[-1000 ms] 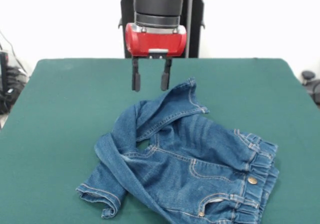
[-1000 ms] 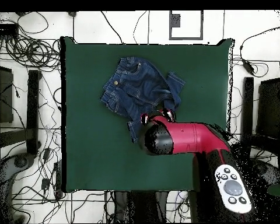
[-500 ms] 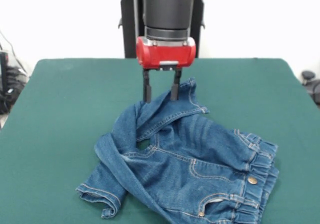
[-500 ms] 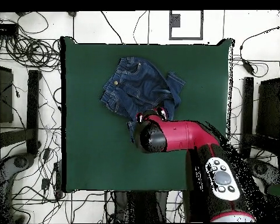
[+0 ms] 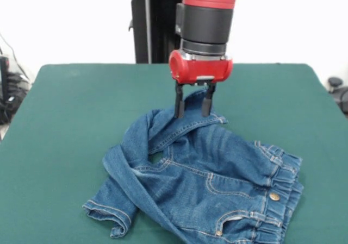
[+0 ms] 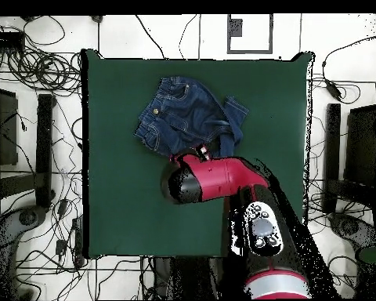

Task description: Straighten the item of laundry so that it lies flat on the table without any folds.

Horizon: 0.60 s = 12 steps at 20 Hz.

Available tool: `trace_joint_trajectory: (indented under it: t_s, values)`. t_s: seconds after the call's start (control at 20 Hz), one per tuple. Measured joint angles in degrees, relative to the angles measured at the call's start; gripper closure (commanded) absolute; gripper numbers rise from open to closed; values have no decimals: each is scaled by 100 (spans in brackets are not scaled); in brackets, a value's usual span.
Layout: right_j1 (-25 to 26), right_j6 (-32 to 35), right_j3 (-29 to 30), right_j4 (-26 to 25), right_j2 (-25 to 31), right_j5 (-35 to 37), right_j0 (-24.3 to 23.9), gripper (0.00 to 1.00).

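The item of laundry is a small pair of blue jeans lying crumpled on the green table. Its waistband points to the right. One leg is folded back across the body, with its hem raised toward the far side. The other leg ends at the near left. My gripper hangs open, tilted a little, with its fingertips at the folded leg just beside that hem and nothing clamped between them. In the overhead view the jeans show, and the red arm covers their far edge and the gripper.
Bare green cloth surrounds the jeans on all sides, widest on the left of the front view. Cables and stands lie on the floor around the table in the overhead view.
The gripper has moved right and come down, from over bare cloth behind the jeans to the folded leg's hem. It has stayed open. The jeans have not moved.
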Motion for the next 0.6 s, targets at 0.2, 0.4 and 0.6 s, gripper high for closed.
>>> trace_joint_trajectory:
  t_s: [0.2, 0.4, 0.6]
  values:
    - [1, 0, -83, -14, -183, 0, 167, 0]
    - [0, 0, -146, -14, -273, 2, 202, 0]
    - [-28, 0, -186, -12, -273, 74, 120, 0]
